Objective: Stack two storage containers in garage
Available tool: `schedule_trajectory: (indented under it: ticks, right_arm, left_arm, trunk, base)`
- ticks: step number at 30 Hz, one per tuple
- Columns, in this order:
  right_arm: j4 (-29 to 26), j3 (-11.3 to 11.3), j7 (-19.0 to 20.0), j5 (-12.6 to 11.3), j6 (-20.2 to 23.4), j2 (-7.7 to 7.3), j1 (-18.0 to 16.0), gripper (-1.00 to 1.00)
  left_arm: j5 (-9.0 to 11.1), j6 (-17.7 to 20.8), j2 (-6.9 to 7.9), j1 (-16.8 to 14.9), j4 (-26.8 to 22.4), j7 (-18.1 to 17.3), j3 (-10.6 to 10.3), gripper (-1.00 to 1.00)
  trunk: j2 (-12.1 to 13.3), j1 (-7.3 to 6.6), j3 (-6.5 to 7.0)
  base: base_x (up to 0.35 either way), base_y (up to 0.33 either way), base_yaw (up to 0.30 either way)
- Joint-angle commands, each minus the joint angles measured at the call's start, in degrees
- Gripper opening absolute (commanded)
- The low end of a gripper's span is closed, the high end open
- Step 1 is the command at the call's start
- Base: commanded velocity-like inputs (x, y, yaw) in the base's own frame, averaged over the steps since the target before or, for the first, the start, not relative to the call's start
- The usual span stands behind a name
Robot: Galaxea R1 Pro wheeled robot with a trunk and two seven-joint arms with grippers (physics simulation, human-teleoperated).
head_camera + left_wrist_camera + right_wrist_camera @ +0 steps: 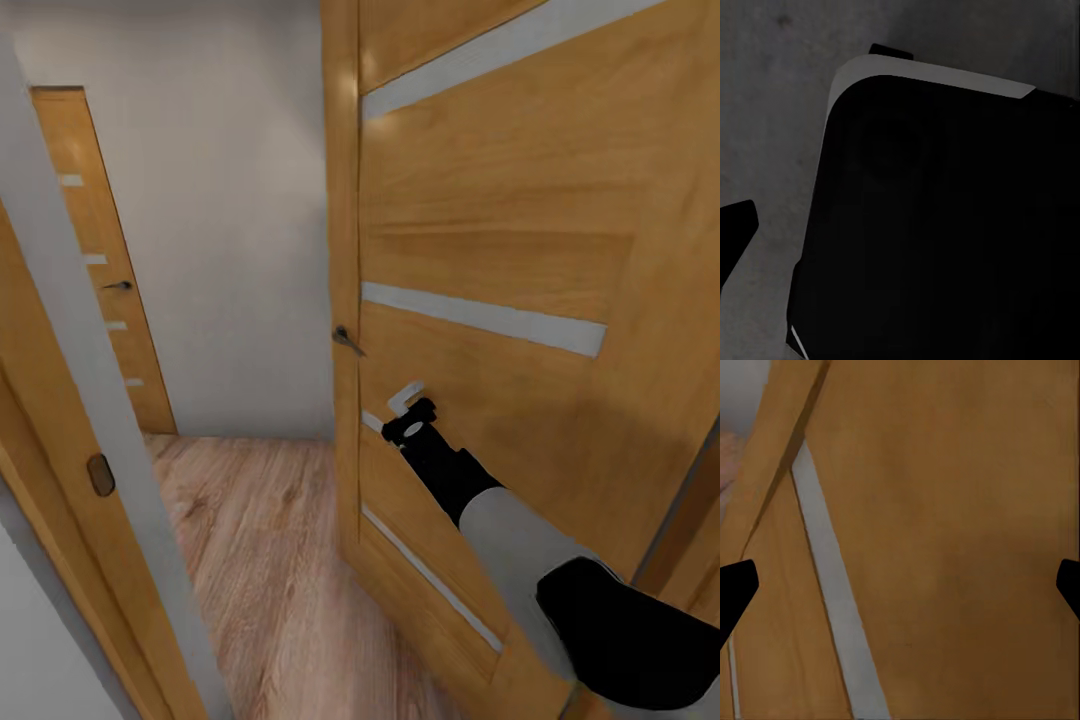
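Note:
The storage containers are out of view. My right arm reaches forward to a light wooden door (500, 240) with frosted strips, and my right gripper (408, 405) is right at its face, below the dark door handle (347, 340). In the right wrist view the right gripper (900, 589) is open, its two black fingertips (735, 592) far apart and nothing between them, with the door panel and a frosted strip (832, 585) close ahead. The left gripper (900, 225) points down at my black base (945, 225) and the dark grey speckled floor (765, 112); one fingertip (735, 225) shows far out.
The door stands ajar on the right and a door frame (90, 400) crosses the left foreground. Between them a light wood plank floor (260, 540) leads to a white wall (230, 220) and a second wooden door (100, 260) at the back left.

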Motion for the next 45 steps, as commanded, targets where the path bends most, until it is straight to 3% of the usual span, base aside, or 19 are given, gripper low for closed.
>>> schedule_trajectory:
  ticks: [1, 6, 11, 45]
  right_arm:
    - [0.5, 0.2, -0.2, 0.2, 0.3, 0.00, -0.6, 1.00]
    - [1.2, -0.3, -0.9, 0.0, 0.2, 0.00, -1.5, 1.00]
    - [0.5, -2.6, -1.4, 0.1, 0.2, 0.00, -1.6, 1.00]
    - [0.8, -2.7, -1.4, 0.3, 0.8, 0.00, -1.6, 1.00]
  left_arm:
    - [0.3, -0.1, 0.00, 0.0, 0.0, 0.0, 0.0, 1.00]
    - [0.3, -0.1, 0.00, 0.0, 0.0, 0.0, 0.0, 1.00]
    - [0.3, -0.1, 0.00, 0.0, 0.0, 0.0, 0.0, 1.00]
    - [0.4, -0.2, -0.08, 0.0, -0.1, 0.1, 0.1, 1.00]
  trunk:
    - [0.0, 0.03, -0.06]
    - [0.0, 0.03, -0.06]
    - [0.0, 0.03, -0.06]
    - [0.0, 0.03, -0.06]
  base:
    - [0.321, 0.000, 0.000]
    - [0.308, 0.000, 0.000]
    - [0.205, 0.000, 0.000]
    - [0.008, 0.000, 0.000]
